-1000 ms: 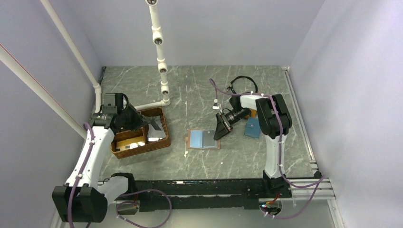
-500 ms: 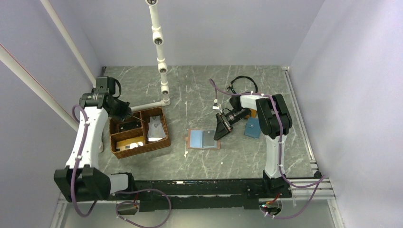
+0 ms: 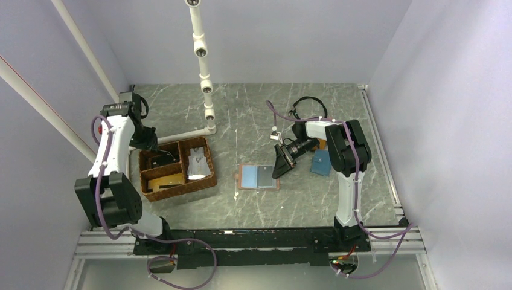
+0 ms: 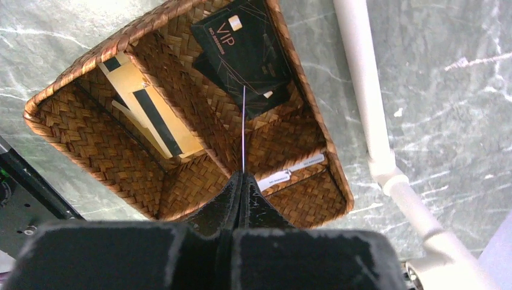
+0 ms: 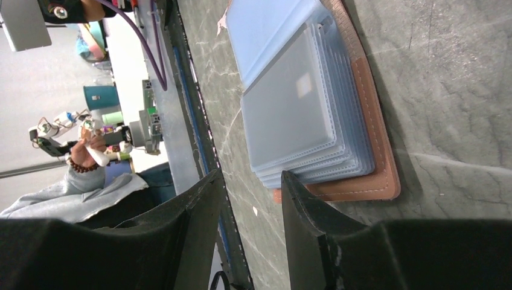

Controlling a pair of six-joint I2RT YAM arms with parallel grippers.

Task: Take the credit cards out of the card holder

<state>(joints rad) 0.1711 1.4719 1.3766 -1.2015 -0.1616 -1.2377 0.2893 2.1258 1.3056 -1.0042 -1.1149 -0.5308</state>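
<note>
Below the left pincer (image 4: 241, 179) we see a woven basket (image 4: 72, 103) w/ 3 compartments. Black VIP card (image 4: 241, 48) lies in the one straight ahead of the tips, gold card w/ black stripe (image 4: 151, 115) in the one to their left. White PVC pipe (image 4: 365, 103) runs off to the right. Behind the right pincer (image 3: 278, 169), a teal-blue wallet (image 3: 320, 163) on the grey marble table (image 3: 241, 115).

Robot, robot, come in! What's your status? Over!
Left gripper shut, near wicker basket. Right gripper open beside card holder. Holder open, grey card inside. Nothing blocking.
</note>
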